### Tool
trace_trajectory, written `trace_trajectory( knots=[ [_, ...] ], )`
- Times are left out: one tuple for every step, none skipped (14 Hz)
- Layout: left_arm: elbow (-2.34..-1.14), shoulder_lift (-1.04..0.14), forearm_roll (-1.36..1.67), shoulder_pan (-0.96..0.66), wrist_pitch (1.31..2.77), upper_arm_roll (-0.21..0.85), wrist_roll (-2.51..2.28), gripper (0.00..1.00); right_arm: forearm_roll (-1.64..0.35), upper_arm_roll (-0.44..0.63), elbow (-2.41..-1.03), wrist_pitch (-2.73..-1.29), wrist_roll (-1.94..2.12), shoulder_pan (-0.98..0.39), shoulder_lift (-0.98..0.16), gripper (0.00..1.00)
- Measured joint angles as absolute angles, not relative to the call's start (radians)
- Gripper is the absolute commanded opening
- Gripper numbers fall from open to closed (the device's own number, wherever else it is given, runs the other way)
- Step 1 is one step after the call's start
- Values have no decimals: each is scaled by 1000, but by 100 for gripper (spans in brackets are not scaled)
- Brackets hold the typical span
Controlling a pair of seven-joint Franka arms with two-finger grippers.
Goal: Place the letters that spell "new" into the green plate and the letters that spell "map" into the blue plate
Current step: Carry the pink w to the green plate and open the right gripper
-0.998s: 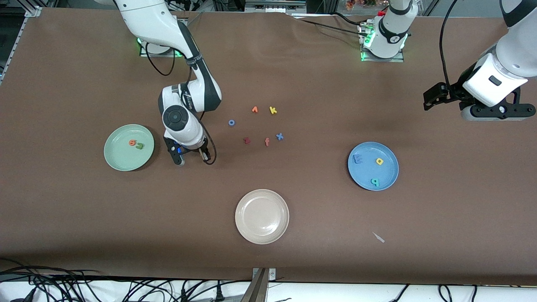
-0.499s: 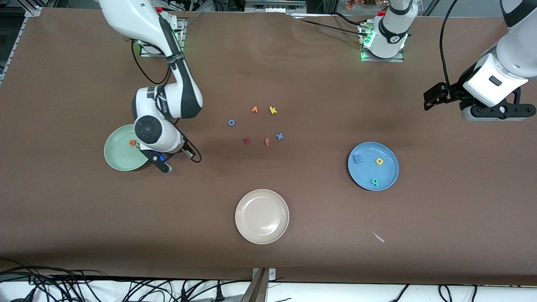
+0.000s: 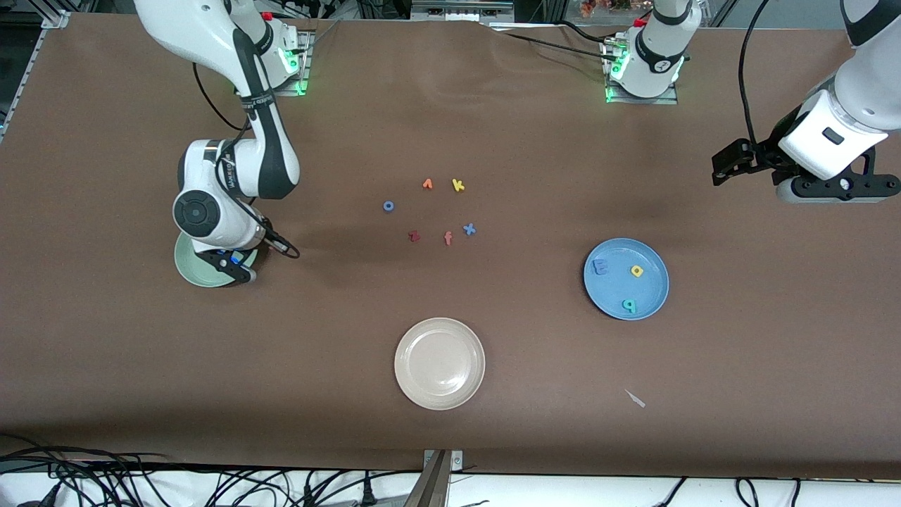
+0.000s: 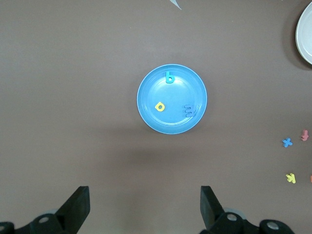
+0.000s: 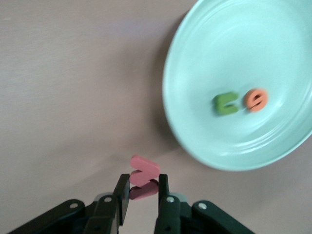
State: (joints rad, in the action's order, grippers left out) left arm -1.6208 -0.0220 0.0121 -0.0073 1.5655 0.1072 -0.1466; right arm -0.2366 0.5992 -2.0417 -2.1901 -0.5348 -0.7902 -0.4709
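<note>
- While the right gripper [image 5: 141, 191] pinches the small salmon-red foam "w" [image 5: 144, 176] between its pressed-in fingers, it hangs at the round pale mint-green plate [image 5: 204, 146], beside the rim in the right wrist view rather than over the dish.
- Inside that plate the green foam "n" [image 5: 225, 103] and the orange foam "e" [image 5: 256, 99] lie side by side, near the middle.
- To do this step well, I judge the arm should carry the "w" clearly over the plate's flat floor before letting go; a release at the rim could send so light a piece onto the brown table [image 3: 493, 127].
- Lowering close to the floor and picking a bare patch apart from the two letters should keep it from bouncing or knocking them.
- Over the left arm's end of the table the left gripper [image 4: 144, 207] waits, fingers spread and empty.
- Already in the round medium-blue plate [image 3: 651, 304] lie the blue foam "m" [image 3: 600, 266], yellow foam "a" [image 3: 637, 270] and teal foam "p" [image 3: 629, 305], so that word looks done.
</note>
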Motion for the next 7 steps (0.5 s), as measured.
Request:
trace_trajectory(
  knots=[
    [-1621,-22,12,-7,1566,107,-147,100,-204,601,-2074,-2228,-525,-790,-461,0],
    [-1621,-22,12,-7,1566,107,-147,100,-178,603,-2105,-2263,-507,-791,-448,0],
    [-1621,-22,12,-7,1566,107,-147,100,-165,610,-2128,-2284,-473,-791,-436,0],
    [-1621,-22,12,-7,1566,107,-147,100,-160,625,-2143,-2295,-423,-792,-426,0],
    [-1621,-22,12,-7,1566,107,-147,100,-159,648,-2150,-2298,-365,-792,-419,0],
    [-1621,-22,12,-7,1566,107,-147,100,-159,677,-2154,-2299,-298,-791,-415,0],
    [-1621,-22,12,-7,1566,107,-147,100,-159,707,-2156,-2299,-233,-790,-411,0]
  ],
)
